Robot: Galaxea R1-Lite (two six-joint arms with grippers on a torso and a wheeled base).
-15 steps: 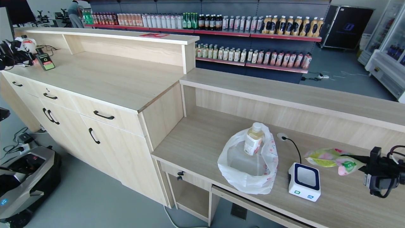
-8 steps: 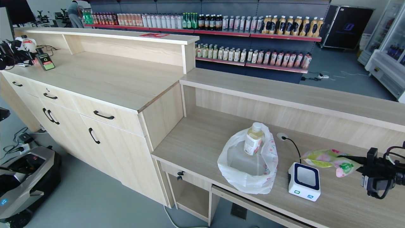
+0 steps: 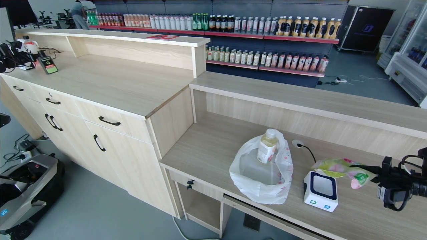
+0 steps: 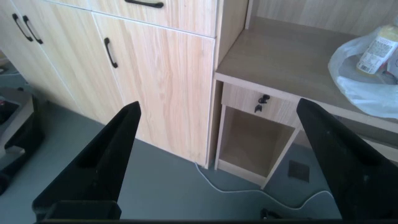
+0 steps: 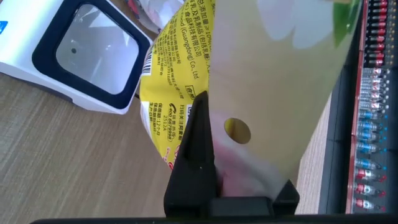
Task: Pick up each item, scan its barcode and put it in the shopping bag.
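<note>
Two black fingers of the right gripper (image 3: pixel 368 168) are pinched on one end of a flat plastic snack pouch printed in yellow-green and pink (image 3: pixel 337 166), one finger lying across its face and the other behind it. The pouch is held roughly level, low over the light wooden counter (image 3: pixel 213 146), with its free end just beside the far edge of the white box-shaped scanner with a dark blue frame and glass window (image 3: pixel 321 191). Whether that end touches the countertop cannot be told. In the right wrist view the pouch's yellow printed back, with a small barcode (image 5: pixel 147 62) near its edge, sits close beside the scanner's window. A thin black cable (image 3: pixel 310 153) runs from the scanner to a round hole in the counter. Just beside the scanner, on its left, stands a white translucent plastic shopping bag (image 3: pixel 253 191), mouth open, with a pale yellow drink bottle with a white cap (image 3: pixel 267 146) upright against its far wall. The left gripper (image 4: pixel 217 106) hangs well apart from all this, over the grey floor (image 4: pixel 168 186) before the wooden cupboard doors (image 4: pixel 161 81), its fingers spread wide and holding nothing.
</note>
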